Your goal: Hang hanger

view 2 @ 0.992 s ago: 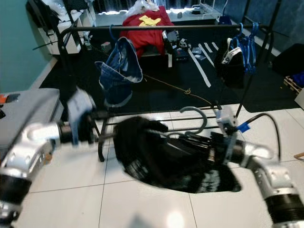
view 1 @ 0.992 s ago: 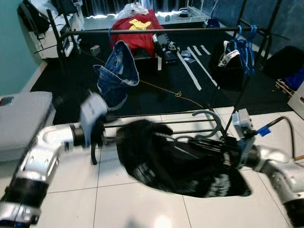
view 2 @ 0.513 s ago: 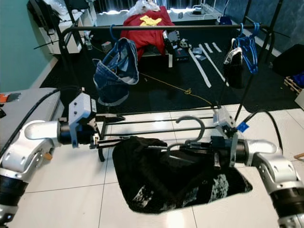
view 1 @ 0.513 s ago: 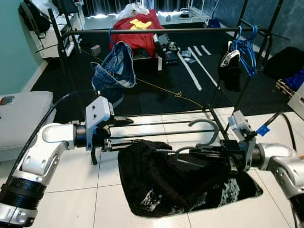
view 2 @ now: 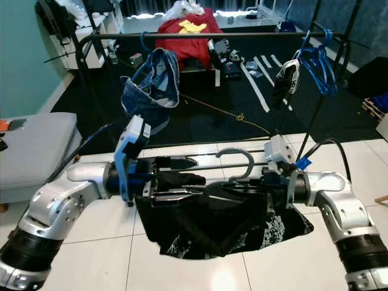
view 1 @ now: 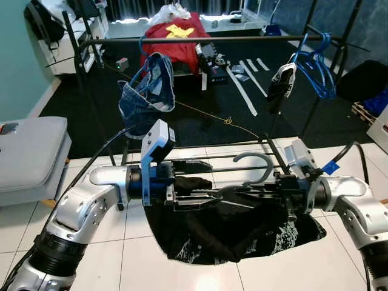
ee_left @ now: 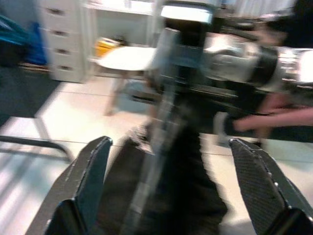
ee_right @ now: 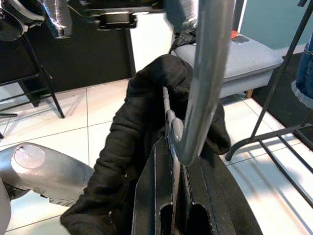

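Black metal clothes rack (view 1: 200, 39), top rail spanning the scene above a white tile floor (view 1: 121, 254). On the rail: a pair of blue denim shorts (view 1: 147, 91) toward the left, a bunch of blue plastic hangers (view 1: 315, 63) with a dark garment toward the right. Open stretch of rail between them, judged the best room for hanging.

Black soft garment (view 1: 230, 224) draped on a grey hanger with a curved metal hook (view 1: 257, 163), held low in front of the rack, well below the top rail, over the floor.

Right gripper (ee_right: 176, 161): fingers pressed together, pinching the hanger at the base of its hook. Left gripper (ee_left: 166, 186): fingers spread wide, either side of the garment's left end, not visibly clamping.

Handling (judgement): hanger stiff and light, cloth limp and free to slide or swing. Hold stays near the hook. The rack's lower bars (view 1: 242, 159) lie just behind the load, a snag risk on the lift.
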Tool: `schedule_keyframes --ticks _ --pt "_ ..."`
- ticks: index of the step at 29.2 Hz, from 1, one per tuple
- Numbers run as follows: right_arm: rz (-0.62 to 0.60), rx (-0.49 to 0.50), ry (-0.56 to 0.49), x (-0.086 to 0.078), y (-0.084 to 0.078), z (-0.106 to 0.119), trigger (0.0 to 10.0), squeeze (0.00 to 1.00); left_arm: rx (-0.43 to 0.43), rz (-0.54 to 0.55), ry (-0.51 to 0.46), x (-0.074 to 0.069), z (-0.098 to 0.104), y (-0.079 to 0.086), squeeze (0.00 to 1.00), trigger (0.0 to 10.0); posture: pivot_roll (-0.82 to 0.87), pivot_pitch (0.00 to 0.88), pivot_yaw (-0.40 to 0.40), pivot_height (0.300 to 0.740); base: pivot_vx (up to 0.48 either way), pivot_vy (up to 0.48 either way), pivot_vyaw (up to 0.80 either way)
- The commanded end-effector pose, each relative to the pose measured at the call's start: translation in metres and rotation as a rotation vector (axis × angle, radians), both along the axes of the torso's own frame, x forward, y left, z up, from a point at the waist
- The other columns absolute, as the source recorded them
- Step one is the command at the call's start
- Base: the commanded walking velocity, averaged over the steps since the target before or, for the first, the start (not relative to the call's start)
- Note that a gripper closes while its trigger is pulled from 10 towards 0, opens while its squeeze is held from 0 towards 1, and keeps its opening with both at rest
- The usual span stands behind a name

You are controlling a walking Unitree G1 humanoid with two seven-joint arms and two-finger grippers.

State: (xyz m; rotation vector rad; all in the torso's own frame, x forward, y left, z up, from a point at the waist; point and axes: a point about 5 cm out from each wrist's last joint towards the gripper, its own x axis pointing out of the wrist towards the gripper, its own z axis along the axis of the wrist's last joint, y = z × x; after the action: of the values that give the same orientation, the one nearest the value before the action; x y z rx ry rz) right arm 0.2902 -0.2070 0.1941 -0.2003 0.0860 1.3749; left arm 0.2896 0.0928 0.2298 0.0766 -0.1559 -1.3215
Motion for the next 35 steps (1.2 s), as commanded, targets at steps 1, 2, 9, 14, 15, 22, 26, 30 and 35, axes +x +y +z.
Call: schedule_keyframes --ticks 1,2,9,14,15,22,26,30,35 --pt "0.039 0.023 -0.060 0.000 0.010 0.009 10.0 0.00 0.003 0.050 -0.036 0.006 0.001 -0.006 0.00 10.0 0.04 0.091 0.064 0.740 0.000 0.000 0.00" --pt "0.039 0.023 -0.060 0.000 0.010 0.009 10.0 0.00 0.003 0.050 -0.036 0.006 0.001 -0.006 0.00 10.0 0.04 0.091 0.064 0.740 0.000 0.000 0.00" --pt "0.052 0.034 -0.071 -0.001 0.016 0.008 10.0 0.00 0.028 -0.053 0.016 -0.008 -0.001 -0.014 0.00 10.0 0.05 0.087 0.069 0.740 0.000 0.000 0.00" --pt "0.063 0.053 -0.087 0.000 0.022 0.011 10.0 0.00 0.149 -0.096 0.045 -0.016 -0.021 -0.017 0.00 10.0 0.05 0.079 0.070 0.740 0.000 0.000 0.00" --pt "0.066 0.056 -0.092 0.000 0.023 0.012 10.0 0.00 0.164 -0.085 0.044 -0.015 -0.025 -0.018 0.00 10.0 0.05 0.075 0.069 0.740 0.000 0.000 0.00" --pt "0.077 0.067 -0.103 0.001 0.029 0.017 10.0 0.00 0.208 0.000 0.014 -0.006 -0.038 -0.018 0.00 10.0 0.05 0.071 0.071 0.740 0.000 0.000 0.00" --pt "0.082 0.071 -0.109 0.001 0.031 0.021 10.0 0.00 0.208 0.070 -0.002 0.002 -0.039 -0.015 0.00 10.0 0.05 0.071 0.072 0.740 0.000 0.000 0.00" --pt "0.083 0.070 -0.105 0.000 0.032 0.021 10.0 0.00 0.201 0.081 -0.004 0.005 -0.036 -0.011 0.00 1.5 0.05 0.076 0.073 0.740 0.000 0.000 0.00" --pt "0.081 0.067 -0.098 -0.001 0.031 0.020 10.0 0.00 0.200 0.093 -0.007 0.007 -0.036 -0.006 0.00 0.0 0.05 0.081 0.076 0.740 0.000 0.000 0.00"
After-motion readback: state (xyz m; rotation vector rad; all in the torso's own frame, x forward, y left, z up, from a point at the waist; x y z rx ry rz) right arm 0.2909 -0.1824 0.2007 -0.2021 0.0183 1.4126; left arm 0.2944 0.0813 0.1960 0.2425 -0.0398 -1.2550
